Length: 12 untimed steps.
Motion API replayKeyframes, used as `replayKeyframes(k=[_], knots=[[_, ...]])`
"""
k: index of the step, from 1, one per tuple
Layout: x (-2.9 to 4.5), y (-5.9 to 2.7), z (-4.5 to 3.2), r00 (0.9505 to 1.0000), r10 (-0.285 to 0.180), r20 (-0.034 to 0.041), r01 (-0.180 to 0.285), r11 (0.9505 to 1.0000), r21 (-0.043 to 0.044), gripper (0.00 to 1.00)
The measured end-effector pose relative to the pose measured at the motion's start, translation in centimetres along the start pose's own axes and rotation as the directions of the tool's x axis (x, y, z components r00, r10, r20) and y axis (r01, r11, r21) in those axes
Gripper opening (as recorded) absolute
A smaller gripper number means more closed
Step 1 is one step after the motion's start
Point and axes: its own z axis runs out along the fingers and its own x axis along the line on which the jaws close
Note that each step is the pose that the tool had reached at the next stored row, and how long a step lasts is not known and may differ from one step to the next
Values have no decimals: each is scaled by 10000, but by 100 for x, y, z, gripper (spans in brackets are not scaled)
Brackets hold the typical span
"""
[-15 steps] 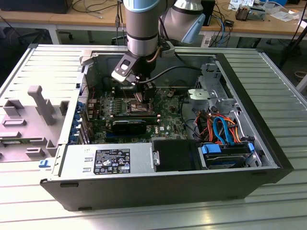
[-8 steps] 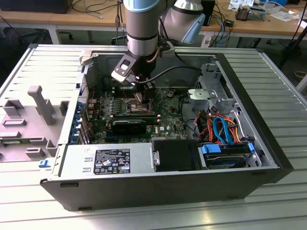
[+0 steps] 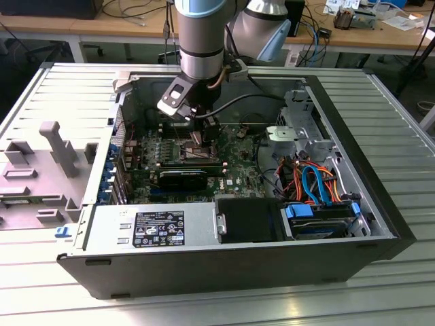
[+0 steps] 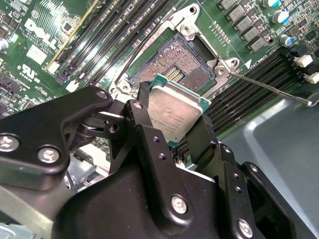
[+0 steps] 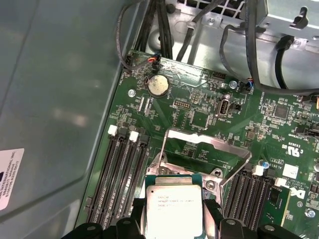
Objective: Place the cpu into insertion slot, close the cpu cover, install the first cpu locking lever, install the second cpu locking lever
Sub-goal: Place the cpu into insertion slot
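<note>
Black gripper, clamped on two edges of the cpu, holds it near the uncovered insertion slot, we see.

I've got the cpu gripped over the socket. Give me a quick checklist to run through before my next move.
1. Grip on the cpu: ok; the gripper is shut on two opposite edges.
2. Nothing lying in the insertion slot: ok; its contacts are bare.
3. The cpu cover out of the way: ok; it stands raised in the first wrist view.
4. The locking lever clear of the slot: ok; it juts out to one side.
5. Cpu level with the slot: cannot tell.
6. Cpu orientation matched to the slot: cannot tell.
</note>
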Motion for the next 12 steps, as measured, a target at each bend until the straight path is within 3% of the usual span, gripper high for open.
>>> replayKeyframes(k=[3, 7, 9, 12], knots=[[0, 0, 2, 9995, 310, 15, -310, 9995, -2, 55], [0, 0, 13, 9952, 978, 52, -978, 9952, -13, 55], [0, -1, 18, 9921, 1256, 67, -1255, 9921, -18, 55], [0, -1, 29, 9830, 1836, 95, -1835, 9830, -30, 55]])
